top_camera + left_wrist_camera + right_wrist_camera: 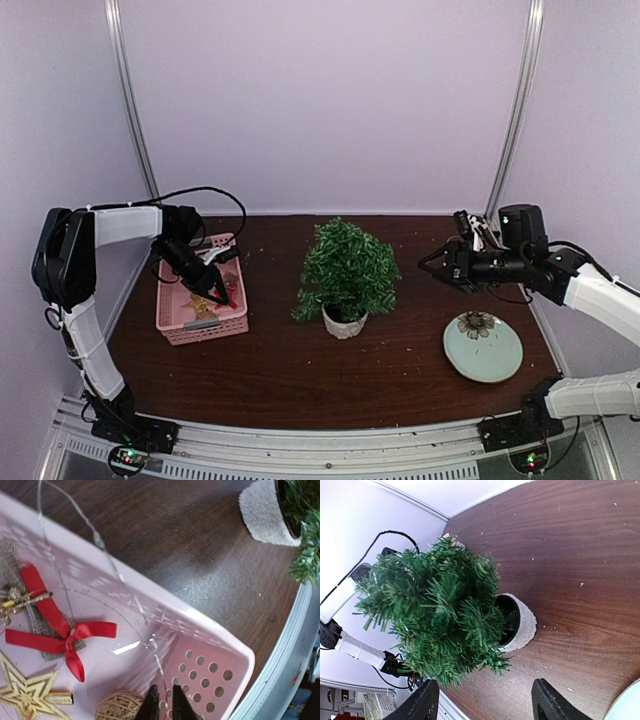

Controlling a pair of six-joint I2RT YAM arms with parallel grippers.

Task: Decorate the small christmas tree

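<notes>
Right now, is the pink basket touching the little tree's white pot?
Apart. The top view shows bare table between the pink basket and the white pot of the small christmas tree.

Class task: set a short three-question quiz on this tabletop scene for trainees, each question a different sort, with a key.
1. Which gripper reaches into the pink plastic basket? A) left gripper B) right gripper
2. True or false: the red ribbon bow hangs on the small dark-green christmas tree in its white pot.
3. Fill in: by the robot's sides, the pale green round plate lies to the tree's ____.
Key: 1 A; 2 false: bow in basket; 3 right.
</notes>
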